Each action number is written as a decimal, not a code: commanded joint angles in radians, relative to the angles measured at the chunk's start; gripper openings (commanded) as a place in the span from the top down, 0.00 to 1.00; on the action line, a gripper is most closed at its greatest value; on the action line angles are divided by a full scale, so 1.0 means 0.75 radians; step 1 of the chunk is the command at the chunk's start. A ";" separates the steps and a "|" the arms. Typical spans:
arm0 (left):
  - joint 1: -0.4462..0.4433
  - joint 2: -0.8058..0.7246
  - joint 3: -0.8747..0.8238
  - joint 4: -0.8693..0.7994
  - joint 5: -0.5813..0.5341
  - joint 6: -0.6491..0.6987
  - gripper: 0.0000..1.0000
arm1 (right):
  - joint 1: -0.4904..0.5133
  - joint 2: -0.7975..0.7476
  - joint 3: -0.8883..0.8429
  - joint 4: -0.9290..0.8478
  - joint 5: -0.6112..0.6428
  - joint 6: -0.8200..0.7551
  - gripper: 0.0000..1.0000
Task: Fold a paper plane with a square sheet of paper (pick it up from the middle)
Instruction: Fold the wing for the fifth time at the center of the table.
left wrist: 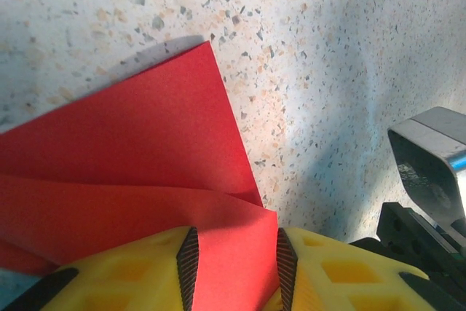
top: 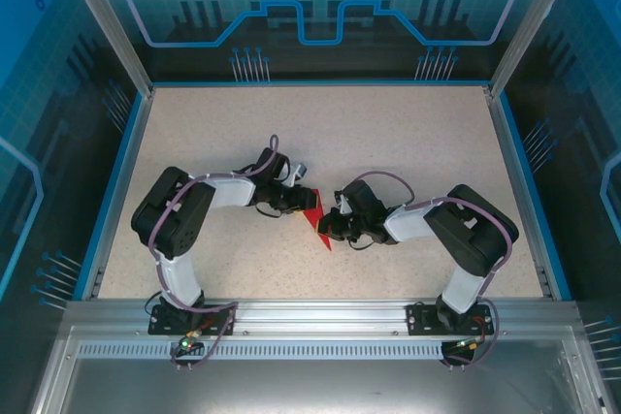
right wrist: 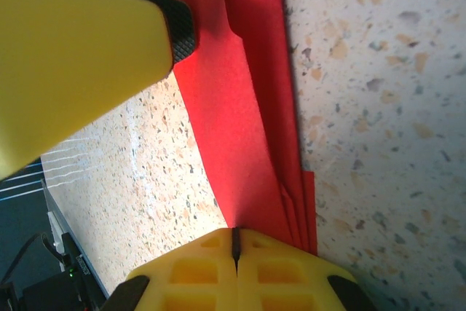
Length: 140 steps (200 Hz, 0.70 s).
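Observation:
The red paper (top: 316,228) lies folded into a narrow pointed wedge at the middle of the table, between the two grippers. In the left wrist view its layers (left wrist: 145,129) fan out on the speckled top. A raised flap fills the gap between the parted pads of my left gripper (left wrist: 234,253). My right gripper (right wrist: 234,232) is shut, and the paper (right wrist: 240,107) runs into the seam between its pads at the stacked edges. One yellow left finger (right wrist: 87,49) rests its black tip on the paper's far end.
The speckled table (top: 408,143) has a blue rim on three sides and an aluminium rail (top: 320,312) at the near edge. A grey metal part of the right arm (left wrist: 429,151) stands close to my left fingers.

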 commanded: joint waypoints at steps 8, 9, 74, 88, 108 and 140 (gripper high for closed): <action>0.074 0.064 0.046 -0.019 -0.059 0.082 0.61 | -0.010 0.084 -0.091 -0.250 0.029 -0.031 0.99; 0.075 0.065 0.047 -0.019 -0.059 0.083 0.61 | -0.011 0.084 -0.091 -0.249 0.030 -0.031 0.99; 0.142 0.131 0.102 -0.015 -0.027 0.109 0.59 | -0.028 0.087 -0.096 -0.252 0.010 -0.045 0.99; 0.160 0.132 0.102 -0.015 -0.025 0.108 0.59 | -0.032 0.087 -0.096 -0.251 0.006 -0.047 0.99; 0.187 0.133 0.105 -0.013 -0.021 0.113 0.59 | -0.034 0.092 -0.096 -0.245 0.002 -0.044 0.99; 0.215 0.140 0.129 -0.027 -0.013 0.130 0.59 | -0.034 0.095 -0.093 -0.237 -0.004 -0.041 0.99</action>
